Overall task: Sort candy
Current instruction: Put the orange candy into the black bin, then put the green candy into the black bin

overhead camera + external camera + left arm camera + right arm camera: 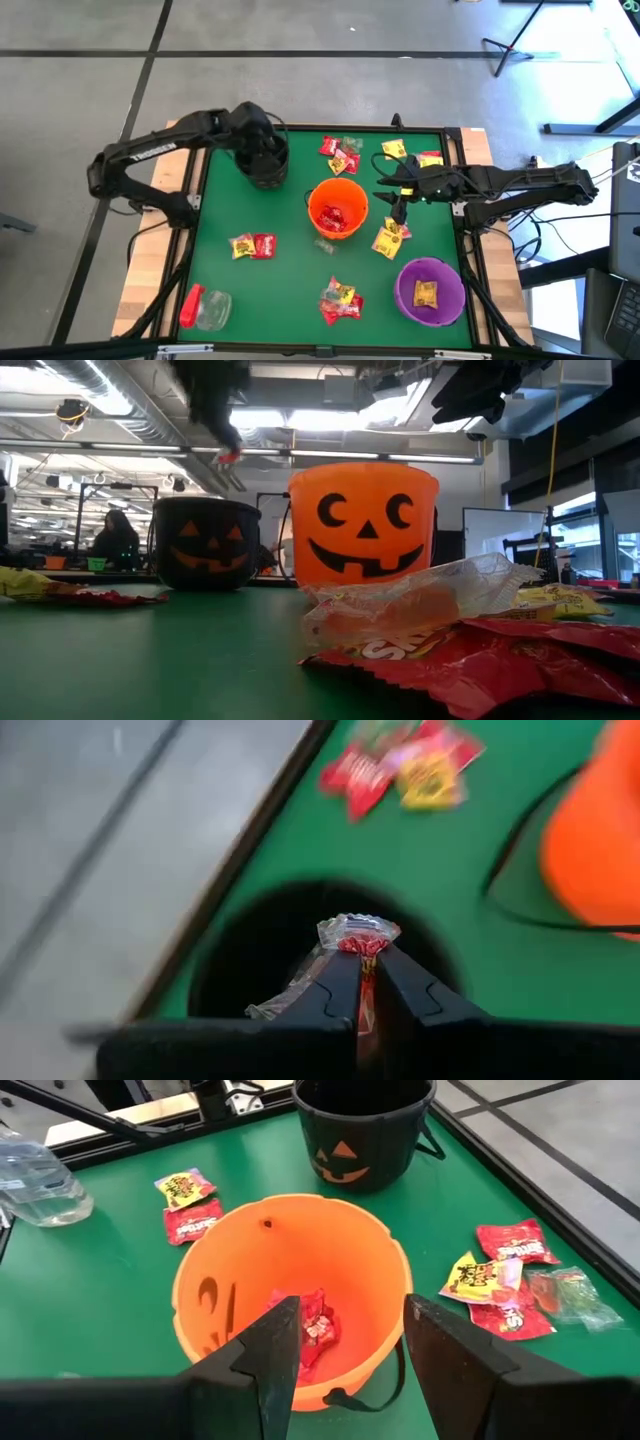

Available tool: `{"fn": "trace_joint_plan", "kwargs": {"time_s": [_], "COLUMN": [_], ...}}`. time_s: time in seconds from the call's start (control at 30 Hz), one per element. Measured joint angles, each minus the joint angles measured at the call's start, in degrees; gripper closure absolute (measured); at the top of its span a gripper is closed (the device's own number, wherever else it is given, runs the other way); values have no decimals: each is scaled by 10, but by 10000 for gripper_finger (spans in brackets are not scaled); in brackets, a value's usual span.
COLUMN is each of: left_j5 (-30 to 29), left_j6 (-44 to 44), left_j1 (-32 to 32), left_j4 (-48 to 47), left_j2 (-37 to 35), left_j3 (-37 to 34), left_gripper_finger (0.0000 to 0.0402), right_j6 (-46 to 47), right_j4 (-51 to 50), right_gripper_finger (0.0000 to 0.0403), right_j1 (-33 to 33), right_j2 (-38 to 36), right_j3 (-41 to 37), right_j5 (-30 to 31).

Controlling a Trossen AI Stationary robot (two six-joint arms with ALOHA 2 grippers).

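Observation:
My left gripper hangs over the mouth of the black pumpkin bucket at the table's far left, shut on a small clear-wrapped candy with red inside. In the low view that candy shows well above the black bucket. My right gripper stands open to the right of the orange pumpkin bucket, with nothing between its fingers. The orange bucket holds red candy. The purple bucket holds a yellow packet. My left gripper pinches the clear-wrapped candy between its two fingers, which slant down over the black bucket. The wrapper's crinkled end sticks out past the fingertips, and a clear tail trails out to one side. The candy is lifted clear of the bucket.
Loose candy lies on the green mat: a cluster at the far edge, yellow packets at the far right, a pair at the left, some beside the orange bucket and near the front. A red-capped clear jar lies front left.

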Motion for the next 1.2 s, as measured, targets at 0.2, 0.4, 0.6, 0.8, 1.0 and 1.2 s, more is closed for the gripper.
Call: {"fn": "trace_joint_plan", "kwargs": {"time_s": [0.2,0.4,0.6,0.8,1.0,1.2], "left_j5": [69,58,35,183,-24,-129], "left_j6": [6,19,16,7,81,15], "left_j1": [58,54,50,-123,-369,-464], "left_j4": [2,7,7,105,216,317], "left_j2": [1,1,1,-1,14,97], "left_j3": [-65,-67,-61,-18,-23,-86], "left_gripper_finger": [381,296,220,218,228,229], "right_j6": [0,0,0,0,0,0], "right_j4": [0,0,1,0,1,14], "right_gripper_finger": [226,226,226,226,226,226], "right_j1": [0,0,0,0,0,0], "right_j2": [0,0,0,0,0,0], "right_j3": [0,0,0,0,0,0], "right_j5": [-1,-1,0,9,25,38]}}
